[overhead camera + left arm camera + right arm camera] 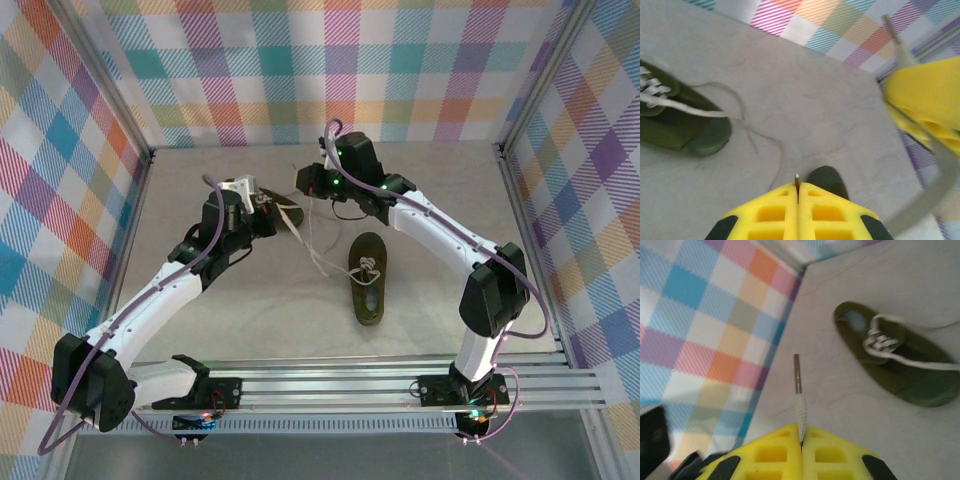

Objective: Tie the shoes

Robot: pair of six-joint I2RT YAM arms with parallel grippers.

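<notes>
Centrally, item one: near shoe (366, 285), dark olive low-top, flat on its sole on the worktop (230, 320). It sits slightly right of middle, between the two arms, long axis running near to far, with cream lacing (368, 264) across its top.

Item two: far shoe (287, 210), same colour, well apart from the first, toward the back and left of middle. It is partly hidden by the wrist of the left arm (180, 275) and lies just beside both sets of jaws. Loose laces (312, 250), cream-white, trail from it over the worktop toward the near shoe.

Item three: left jaws, yellow fingers (772, 217) pressed flat together, with a lace tip (797, 178) pinched in the seam. In the left wrist view one shoe (680, 130) lies at the left edge with a lace running off it; which of the pair cannot be told. A dark rounded toe (827, 181) shows just behind the fingers.

Item four: right jaws, at the end of the right arm (440, 230), yellow fingers (772, 460) likewise closed tight. A lace end (799, 395) stands out of the seam, capped by a brown aglet. In the right wrist view a shoe (900, 375) lies to the right, opening and lacing visible.

Surround: plaid walls (400, 70) on three sides; aluminium rail (350, 385) along the near edge.
</notes>
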